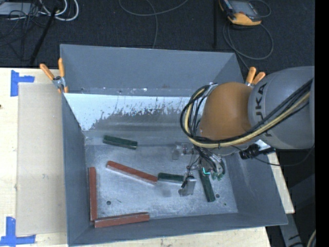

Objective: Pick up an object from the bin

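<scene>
While my gripper (pixel 194 182), open or closed I cannot tell, hangs between two green sticks (pixel 170 177), closing may catch neither.

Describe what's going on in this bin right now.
A robot arm reaches into the grey bin from the right. Its gripper is down near the floor, at the right end of a short dark green bar, with a second green bar just to its right. A slanted red-brown bar lies to the left. Whether anything is gripped cannot be told; nothing looks lifted.
</scene>
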`<control>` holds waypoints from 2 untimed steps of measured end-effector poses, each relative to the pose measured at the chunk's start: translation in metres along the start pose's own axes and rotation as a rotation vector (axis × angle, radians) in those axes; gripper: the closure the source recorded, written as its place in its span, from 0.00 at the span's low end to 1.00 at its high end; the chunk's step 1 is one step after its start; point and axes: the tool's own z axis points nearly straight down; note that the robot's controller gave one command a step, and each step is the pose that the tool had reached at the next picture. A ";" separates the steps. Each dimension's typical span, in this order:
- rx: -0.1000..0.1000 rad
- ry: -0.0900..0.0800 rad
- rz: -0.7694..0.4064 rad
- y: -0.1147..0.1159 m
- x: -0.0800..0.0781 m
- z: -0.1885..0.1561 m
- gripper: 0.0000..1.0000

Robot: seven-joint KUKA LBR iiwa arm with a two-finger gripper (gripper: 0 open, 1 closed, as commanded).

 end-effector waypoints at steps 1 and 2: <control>-0.002 -0.005 0.027 0.043 -0.030 0.063 0.00; -0.001 -0.008 -0.174 0.120 -0.014 0.059 0.00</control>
